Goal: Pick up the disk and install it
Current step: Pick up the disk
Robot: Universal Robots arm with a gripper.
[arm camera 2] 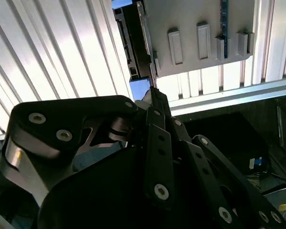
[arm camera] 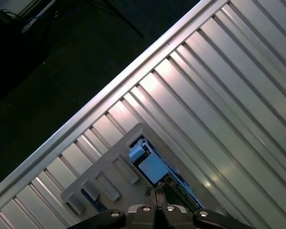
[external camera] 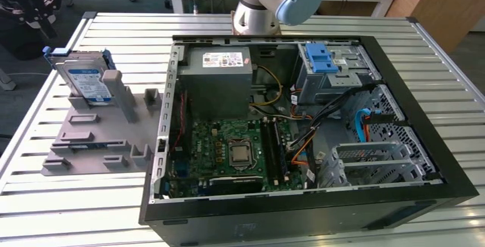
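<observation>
Pincer [external camera: 40, 19] pressed together and empty, hanging above the disk [external camera: 85, 79] that stands in the grey holder [external camera: 99, 128]

The disk sits on edge in the slot at the holder's far end in the exterior view, label side showing, with the open computer case [external camera: 303, 217] to the exterior view's right of the holder on the slatted table [external camera: 83, 204]. In both wrist views the disk [arm camera: 155, 169] [arm camera 2: 132, 52] shows edge-on beneath the pincer [arm camera: 155, 192] [arm camera 2: 155, 95]. Its thin upper edge, with a blue rail [arm camera 2: 139, 88], runs as one long line beside the holder's row of empty slots. The closed tips hang over one end of that line, clear of it. By my reading the wrist points down at the holder from well above it, while the arm's base [external camera: 262, 8] stands beyond the case, well apart from the holder
</observation>
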